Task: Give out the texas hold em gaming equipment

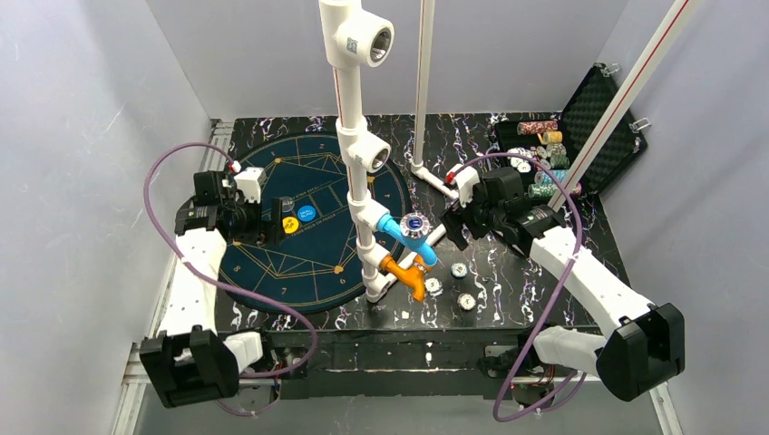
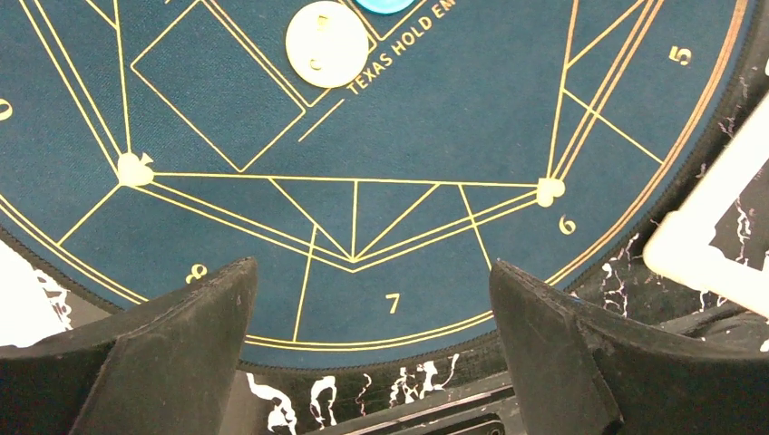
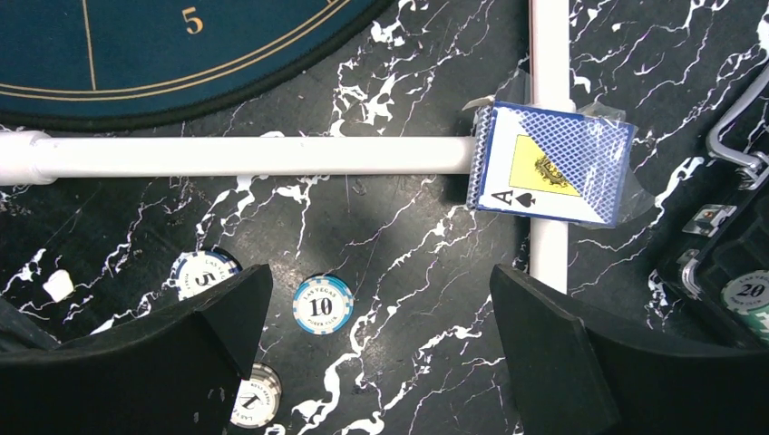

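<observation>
- Table (image 1: 544,299): black top with white marble veining. It carries everything listed below.
- Chip marked 1 (image 3: 257,396), chip marked 5 (image 3: 204,272) and chip marked 10 (image 3: 323,304): flat on the table just off the near-right rim of the mat, each apart from the others. The chip marked 10 also reads "LAS VEGAS POKER CLUB".
- Mat (image 2: 435,136): round, dark blue felt with gold lines. "TEXAS HOLD" is legible before the wording runs out of view. Seat numbers 5, 6, 7 and 8 follow the near rim.
- Left fingers (image 2: 195,326): released, spread wide, grasping nothing, above the mat's near rim at seat 7.
- Yellow chip (image 1: 290,225) and blue chip (image 1: 307,214): flat on the mat, left of its centre, just beside each other.
- Right fingers (image 3: 195,335): released, spread wide, grasping nothing, above the table right of the mat, over the three loose chips.
- Pipe frame (image 1: 354,136): white, upright at the mat's right rim, with a blue fitting (image 1: 399,231) and an orange fitting (image 1: 403,272). It hides a strip of the mat from above.
- Card pack (image 3: 553,163): blue patterned, in clear wrap, printed "A" with a spade. It lies over a white pipe (image 3: 254,155) right of the mat.
- Case (image 1: 603,109): black, open, beyond and right of the mat. It holds chip stacks (image 1: 544,149), including a chip marked 20 (image 3: 751,292).
- Walls (image 1: 91,136): plain grey, enclosing the table on the left, far and right sides.
</observation>
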